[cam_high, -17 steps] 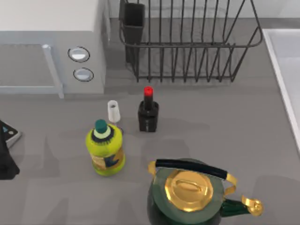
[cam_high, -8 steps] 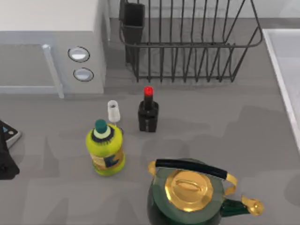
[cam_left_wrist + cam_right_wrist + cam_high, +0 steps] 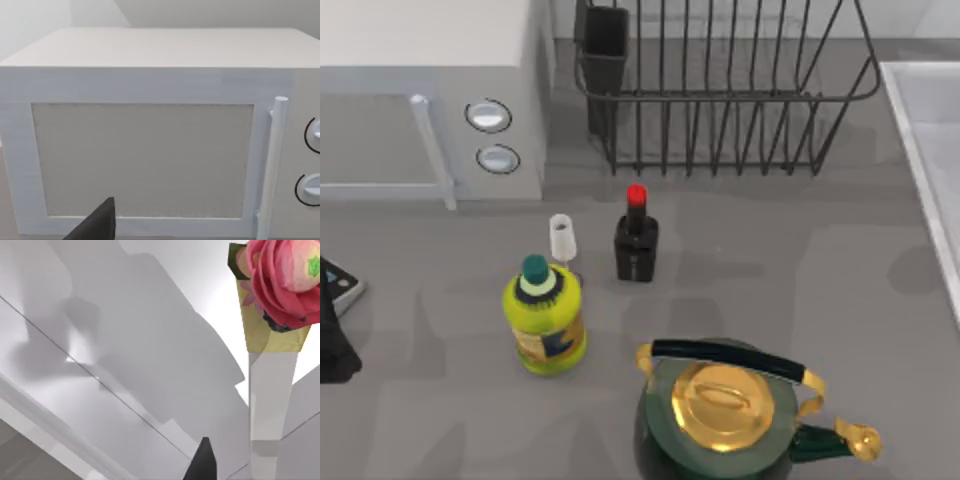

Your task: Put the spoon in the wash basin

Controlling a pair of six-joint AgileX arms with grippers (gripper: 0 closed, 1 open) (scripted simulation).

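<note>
Peeking into the left wrist view, a single dark fingertip of the left gripper sits in front of the white microwave; whether its fingers are apart or together cannot be told. From above, a dark part of the left arm shows at the table's left edge. Another dark fingertip, the right gripper's, hangs over the pale wash basin, near a vase with a pink flower; its spread cannot be told either. The wash basin's rim runs along the table's right edge, well apart from the green kettle.
</note>
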